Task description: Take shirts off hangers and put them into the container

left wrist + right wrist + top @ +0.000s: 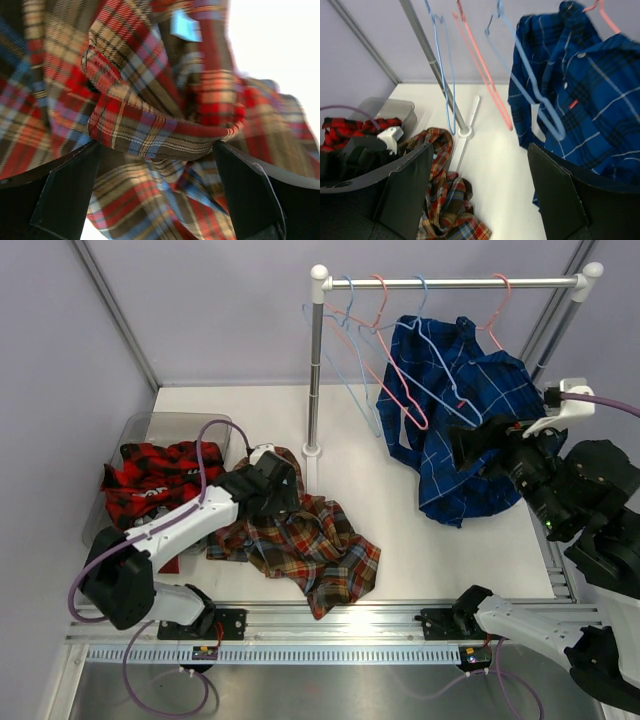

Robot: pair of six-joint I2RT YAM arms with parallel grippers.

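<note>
Brown-red tartan shirt (310, 545) lies heaped on tabletop (400, 502); left pincer (156, 150) spread wide, straddling a fold, not clenched. Right pincer (480, 150) released, facing hanging blue shirt (590, 100).

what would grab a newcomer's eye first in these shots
The blue plaid shirt hanging from the silver rail at the back right stands out first. Near the front left, a crumpled tartan shirt lies on the white table with the left tool open around a fold of it. A red-and-black check shirt sits in the grey container at the far left.
</note>
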